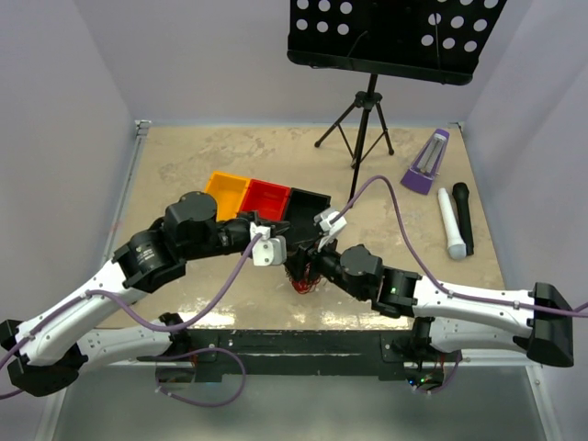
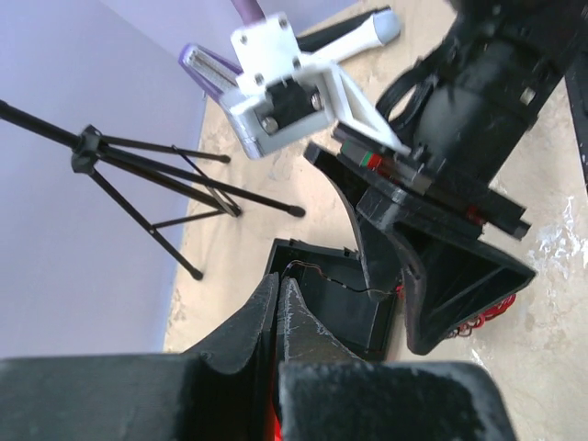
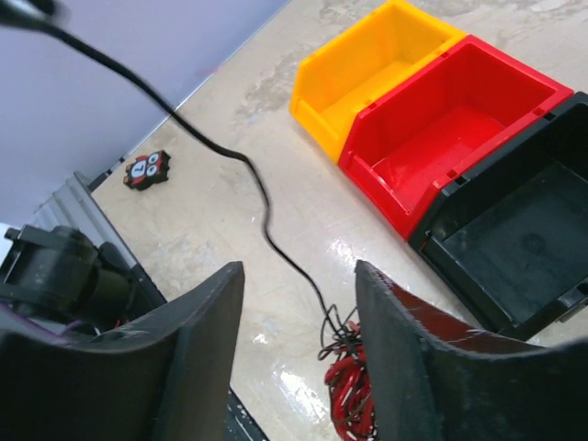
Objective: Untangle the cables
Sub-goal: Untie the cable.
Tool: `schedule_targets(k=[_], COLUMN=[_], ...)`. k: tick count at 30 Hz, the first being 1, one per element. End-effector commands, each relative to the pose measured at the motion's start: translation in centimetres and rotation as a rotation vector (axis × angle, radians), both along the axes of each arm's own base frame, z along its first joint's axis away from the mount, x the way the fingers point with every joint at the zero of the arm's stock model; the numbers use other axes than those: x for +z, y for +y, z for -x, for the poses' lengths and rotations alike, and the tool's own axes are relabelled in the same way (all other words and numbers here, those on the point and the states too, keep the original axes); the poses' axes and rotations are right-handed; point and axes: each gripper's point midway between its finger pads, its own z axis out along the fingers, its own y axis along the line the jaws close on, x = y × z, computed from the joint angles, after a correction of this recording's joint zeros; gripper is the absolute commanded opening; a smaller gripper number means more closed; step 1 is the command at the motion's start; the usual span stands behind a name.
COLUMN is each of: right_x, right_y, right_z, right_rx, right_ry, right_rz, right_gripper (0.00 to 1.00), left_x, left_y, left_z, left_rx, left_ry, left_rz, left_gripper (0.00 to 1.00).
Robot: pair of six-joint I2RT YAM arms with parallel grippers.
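The cables lie as a small red and dark tangle (image 1: 303, 287) (image 3: 347, 390) on the table in front of the bins. One thin dark cable (image 3: 253, 184) rises out of it, up to the left. My left gripper (image 2: 278, 281) (image 1: 290, 252) is shut on that dark cable, which leaves its tips and runs across the black bin (image 2: 340, 308). My right gripper (image 3: 299, 271) (image 1: 310, 274) hangs open just above the tangle. The red coils sit by its right finger (image 3: 413, 367), and nothing is pinched between its jaws.
Yellow (image 1: 227, 195), red (image 1: 266, 199) and black (image 1: 308, 207) bins stand in a row behind the tangle. A music stand's tripod (image 1: 363, 119), a purple metronome (image 1: 425, 161), a white microphone (image 1: 450, 225) and a black microphone (image 1: 462, 216) occupy the back right. A small red-black item (image 3: 147, 170) lies near the left edge.
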Motion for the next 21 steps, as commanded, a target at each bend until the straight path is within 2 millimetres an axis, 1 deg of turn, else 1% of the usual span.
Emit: schedule_targets(k=[1, 3, 5, 6, 9, 12, 15, 16, 18, 20, 21], right_x=[3.7, 3.7, 3.2, 3.0, 1.5, -0.2, -2.2, -3.0, -4.4, -6.0, -6.7], right_y=[0.2, 0.8, 1.7, 2.2, 3.3, 3.9, 3.9, 3.9, 3.7, 3.4, 3.2], right_z=[-1.2, -0.9, -0.6, -0.4, 0.1, 0.7, 1.1, 1.2, 1.5, 1.8, 1.9], right_rx=[-0.065, -0.045, -0.017, 0.003, 0.036, 0.055, 0.058, 0.058, 0.052, 0.046, 0.043], right_ry=[-0.049, -0.037, -0.015, -0.009, 0.026, 0.060, 0.094, 0.107, 0.135, 0.162, 0.173], right_rz=[-0.118, -0.139, -0.153, -0.161, -0.146, -0.136, -0.119, -0.110, -0.098, -0.081, -0.075], right_gripper=[0.50, 0.44, 0.39, 0.37, 0.36, 0.36, 0.36, 0.37, 0.38, 0.39, 0.40], left_x=[4.6, 5.3, 6.2, 6.8, 8.8, 11.8, 15.3, 16.8, 18.8, 21.3, 23.0], left_y=[0.2, 0.3, 0.4, 0.4, 0.4, 0.4, 0.7, 0.9, 1.3, 1.9, 2.5], left_z=[1.2, 1.3, 1.3, 1.3, 1.0, 0.5, 0.1, 0.1, -0.2, -0.4, -0.4], left_rx=[-0.034, -0.037, -0.038, -0.037, -0.029, -0.012, 0.011, 0.021, 0.044, 0.074, 0.094], left_ry=[-0.008, -0.010, -0.027, -0.035, -0.066, -0.120, -0.184, -0.209, -0.245, -0.291, -0.318], left_rz=[0.097, 0.104, 0.109, 0.116, 0.142, 0.189, 0.254, 0.282, 0.326, 0.386, 0.428], left_gripper=[0.00, 0.00, 0.00, 0.00, 0.00, 0.00, 0.00, 0.00, 0.00, 0.00, 0.00])
